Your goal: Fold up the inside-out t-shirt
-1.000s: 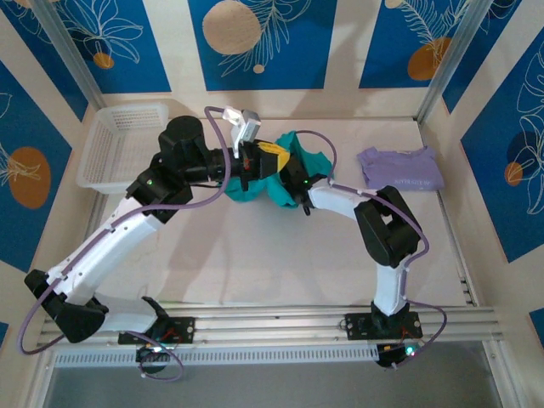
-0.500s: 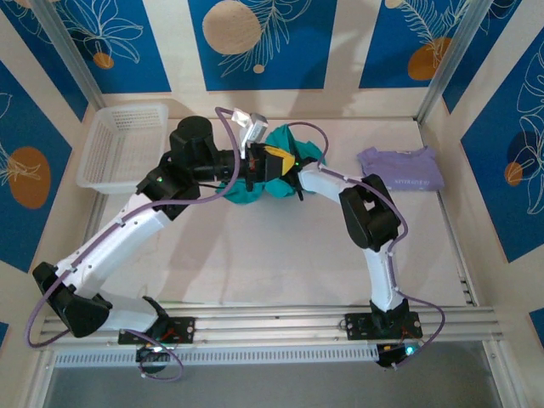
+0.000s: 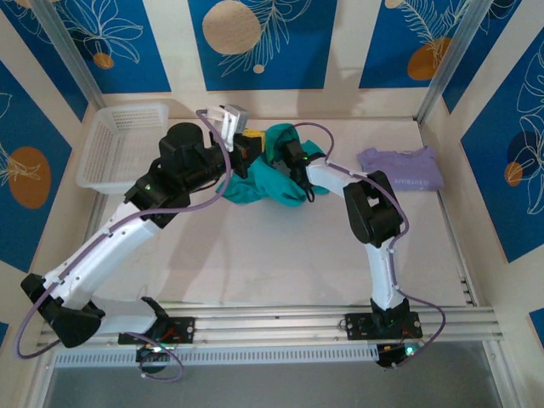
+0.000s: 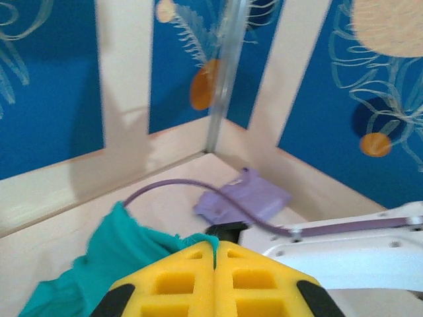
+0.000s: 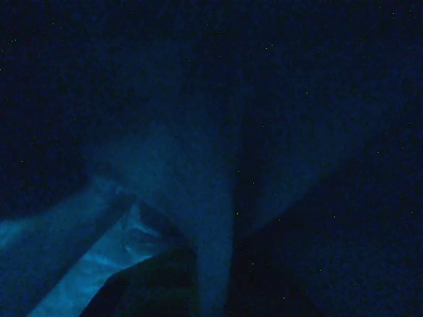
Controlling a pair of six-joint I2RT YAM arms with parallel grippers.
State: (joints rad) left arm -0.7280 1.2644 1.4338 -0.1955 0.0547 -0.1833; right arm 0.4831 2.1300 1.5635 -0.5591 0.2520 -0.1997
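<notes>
T-shirt [image 3: 274, 183] sits bunched at far middle of table [image 3: 255, 255], between both arms. Left gripper [image 4: 215, 246]: yellow fingers pressed together, pinching a teal edge. Right gripper [image 3: 289, 153]: clenched, buried in cloth; cannot tell whether it grasps any.

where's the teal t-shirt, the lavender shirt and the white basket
teal t-shirt [image 3: 274, 183]: top external view, on its lower bunched cloth
lavender shirt [image 3: 399, 168]: top external view, middle of the folded cloth
white basket [image 3: 119, 149]: top external view, bare mesh floor

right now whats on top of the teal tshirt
The right gripper and its purple cable sit over the bunched t-shirt, fingers buried in cloth. The shut left gripper pinches its edge. The table beneath is covered.
</notes>
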